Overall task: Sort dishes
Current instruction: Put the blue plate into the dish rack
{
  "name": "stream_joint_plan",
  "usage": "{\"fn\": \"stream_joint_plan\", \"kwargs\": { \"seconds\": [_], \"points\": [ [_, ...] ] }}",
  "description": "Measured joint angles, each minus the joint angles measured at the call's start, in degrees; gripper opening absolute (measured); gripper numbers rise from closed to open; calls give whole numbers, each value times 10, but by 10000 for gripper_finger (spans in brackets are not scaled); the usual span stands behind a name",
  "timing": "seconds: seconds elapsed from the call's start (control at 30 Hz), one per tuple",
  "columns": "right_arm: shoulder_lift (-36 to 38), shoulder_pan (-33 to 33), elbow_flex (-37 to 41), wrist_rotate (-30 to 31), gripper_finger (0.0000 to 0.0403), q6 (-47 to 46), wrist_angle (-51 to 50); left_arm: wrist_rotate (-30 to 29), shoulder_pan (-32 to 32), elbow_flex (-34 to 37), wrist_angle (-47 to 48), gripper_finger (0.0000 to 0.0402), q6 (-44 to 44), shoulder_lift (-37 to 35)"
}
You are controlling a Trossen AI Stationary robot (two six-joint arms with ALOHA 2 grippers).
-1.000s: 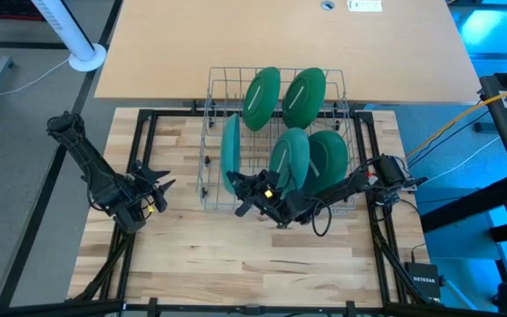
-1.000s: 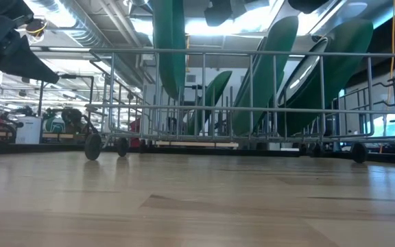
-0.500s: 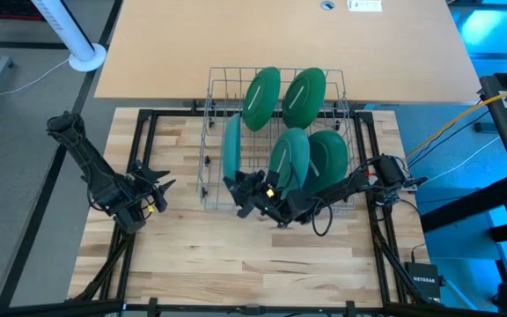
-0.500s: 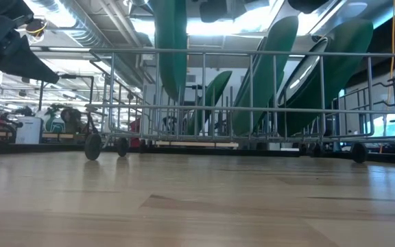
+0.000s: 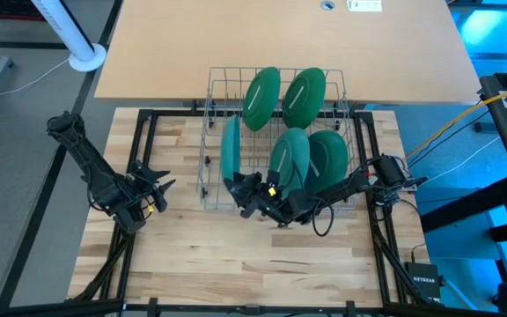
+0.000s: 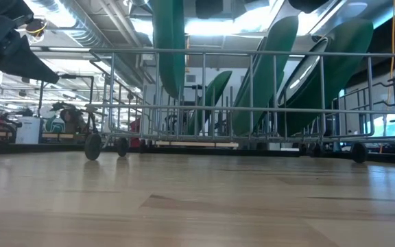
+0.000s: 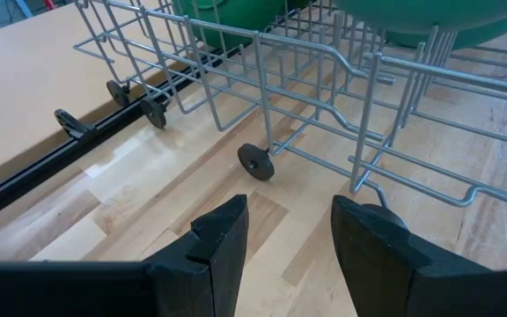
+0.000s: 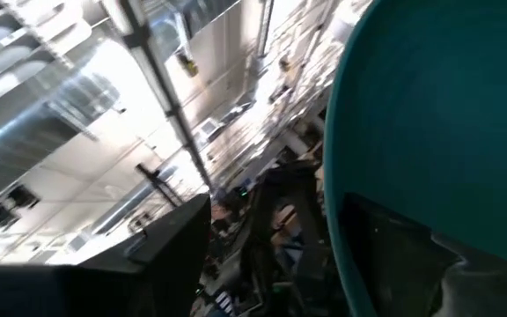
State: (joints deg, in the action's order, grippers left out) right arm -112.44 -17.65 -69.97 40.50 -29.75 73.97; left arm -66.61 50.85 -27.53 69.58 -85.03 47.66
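Observation:
Five green plates stand on edge in the wire rack [image 5: 209, 88]: two at the far side [image 5: 261, 99] [image 5: 304, 97], two at the near right [image 5: 290, 157] [image 5: 328, 158], and one at the left [image 5: 230, 151], which also shows in the low view [image 6: 169, 41]. My right gripper [image 5: 238, 187] is open at the left plate's near lower rim [image 8: 412, 114], pointing slightly upward. My left gripper [image 5: 159, 187] waits open over the table to the left of the rack, its fingers [image 7: 223, 242] facing the rack's small wheels [image 7: 256, 162]. My right gripper stands open beside the left plate's near lower rim. In its wrist view one finger [image 8: 394, 255] lies in front of the plate's face [image 8: 368, 158]. I cannot tell whether it touches the plate. The plate stands upright in the rack.
A tan table top [image 5: 280, 35] lies beyond the rack's far side. Black frame rails [image 5: 143, 132] run along the wooden board's left and right sides. A white pole base [image 5: 86, 57] stands at the far left. Bare wood [image 5: 236, 255] lies nearer than the rack.
My right gripper has opened and let go of the left plate, rolling a little at the wrist while staying in place. The plate stays standing on edge in the rack.

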Motion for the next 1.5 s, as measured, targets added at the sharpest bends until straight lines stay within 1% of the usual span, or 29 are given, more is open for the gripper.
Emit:
{"fn": "stream_joint_plan", "kwargs": {
  "seconds": [0.23, 0.4, 0.67, 0.8, 0.9, 1.2, 1.5],
  "points": [
    [0, 0, 0, 51, 261, 0, -4, 0, 0, 0, 0, 155, 0, 0],
    [1, 0, 16, 65, 261, 0, -5, 0, 0, 0, 0, 155, 0, 0],
    [1, -1, 37, 65, 261, 0, -3, 0, 0, 0, 0, 155, 0, 0],
    [1, -10, 51, 68, 261, -18, -3, 0, 0, 0, 0, 155, 0, 0],
    [1, -20, 56, 86, 261, -33, -3, 0, 0, 0, 0, 155, 0, 0],
    [1, -56, 56, 218, 261, -26, -5, 0, 0, 0, 0, 155, 0, 0],
    [1, -78, 56, 292, 261, -15, -3, 0, 0, 0, 0, 155, 0, 0]
  ]
}}
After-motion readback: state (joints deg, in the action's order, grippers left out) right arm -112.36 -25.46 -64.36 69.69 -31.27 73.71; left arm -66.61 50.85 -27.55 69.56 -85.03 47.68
